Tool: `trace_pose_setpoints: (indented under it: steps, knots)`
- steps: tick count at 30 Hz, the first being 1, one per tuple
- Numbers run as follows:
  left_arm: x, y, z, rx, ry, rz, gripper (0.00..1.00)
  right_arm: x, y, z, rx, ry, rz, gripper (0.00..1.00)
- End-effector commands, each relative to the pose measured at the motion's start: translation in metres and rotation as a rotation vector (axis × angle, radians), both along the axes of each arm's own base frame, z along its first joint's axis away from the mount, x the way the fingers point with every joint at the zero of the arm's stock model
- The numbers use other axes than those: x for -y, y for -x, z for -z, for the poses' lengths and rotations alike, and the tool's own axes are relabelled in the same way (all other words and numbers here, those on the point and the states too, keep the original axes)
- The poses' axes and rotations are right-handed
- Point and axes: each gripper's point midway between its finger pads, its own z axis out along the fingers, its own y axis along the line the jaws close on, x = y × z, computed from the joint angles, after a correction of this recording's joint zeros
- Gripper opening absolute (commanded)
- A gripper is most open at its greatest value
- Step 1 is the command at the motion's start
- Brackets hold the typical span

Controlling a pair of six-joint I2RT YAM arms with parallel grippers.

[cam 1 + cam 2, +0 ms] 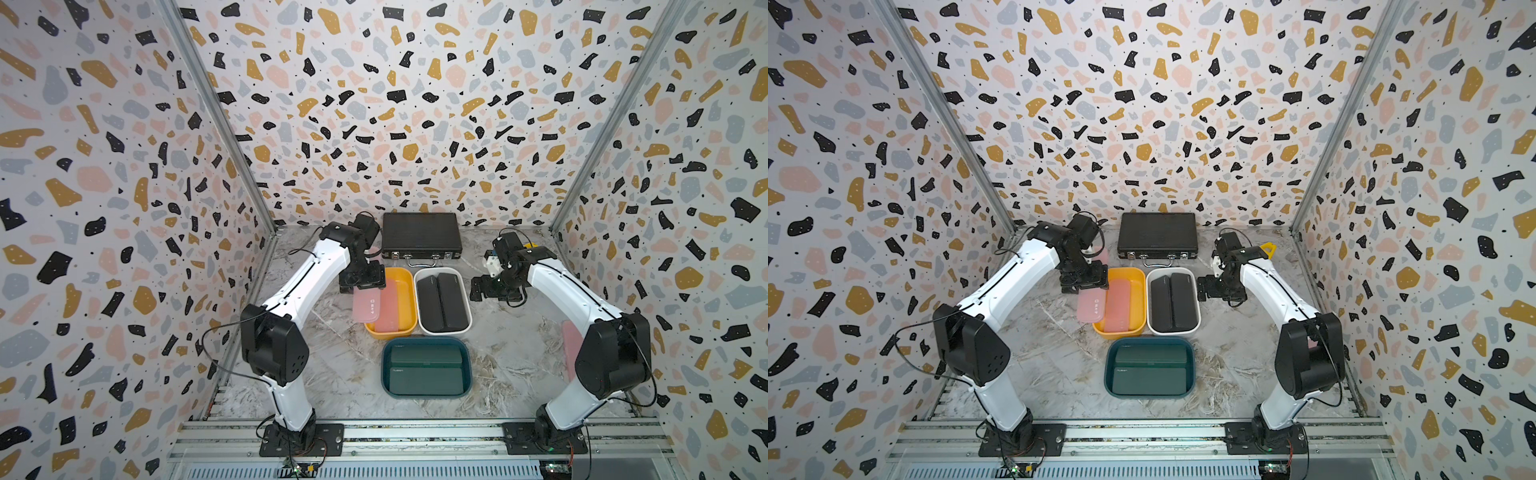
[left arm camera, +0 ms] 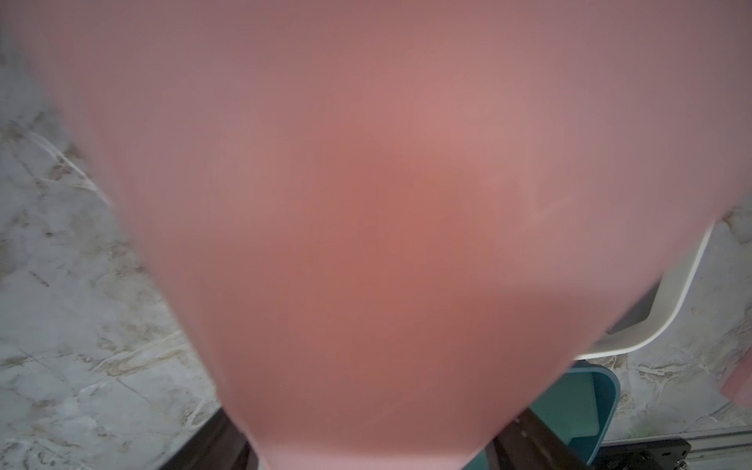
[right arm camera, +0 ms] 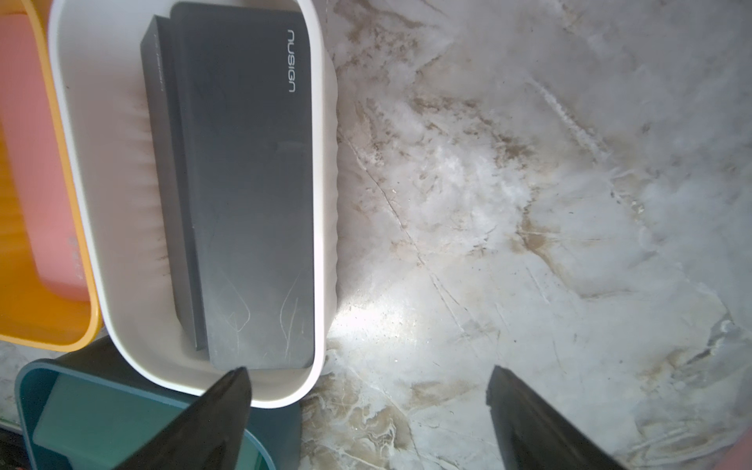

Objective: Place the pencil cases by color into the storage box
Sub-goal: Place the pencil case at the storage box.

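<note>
Lab booth; patterned walls, rails.

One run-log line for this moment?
left gripper: shut on pink case, over yellow tub rim | right gripper: open, empty | black cases: in white tub

L arm bent fwd, L fingers clamped, R fingers spread wide

3 tubs crowd mid-table: yellow tub, white tub and teal tub, just beside each other, with the black briefcase blocking behind. The bare table lies open right of the white tub. A pink case hangs over the yellow tub's left rim.
</note>
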Motion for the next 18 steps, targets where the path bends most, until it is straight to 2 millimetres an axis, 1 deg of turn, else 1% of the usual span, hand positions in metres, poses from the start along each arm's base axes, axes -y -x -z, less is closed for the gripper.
trace_pose_setpoints:
  steps: [1,8,18]
  knots:
    - [0.005,-0.006,0.002,-0.007,-0.02,-0.018,0.77,0.006,0.009,-0.012,0.014,-0.003,-0.012,0.96]
    - [0.028,-0.02,0.024,-0.034,0.001,-0.021,0.78,0.013,0.015,-0.008,-0.001,-0.005,-0.013,0.96]
    - [0.05,-0.033,0.059,-0.097,0.003,-0.017,0.78,0.022,0.025,0.0,-0.025,-0.004,-0.02,0.96]
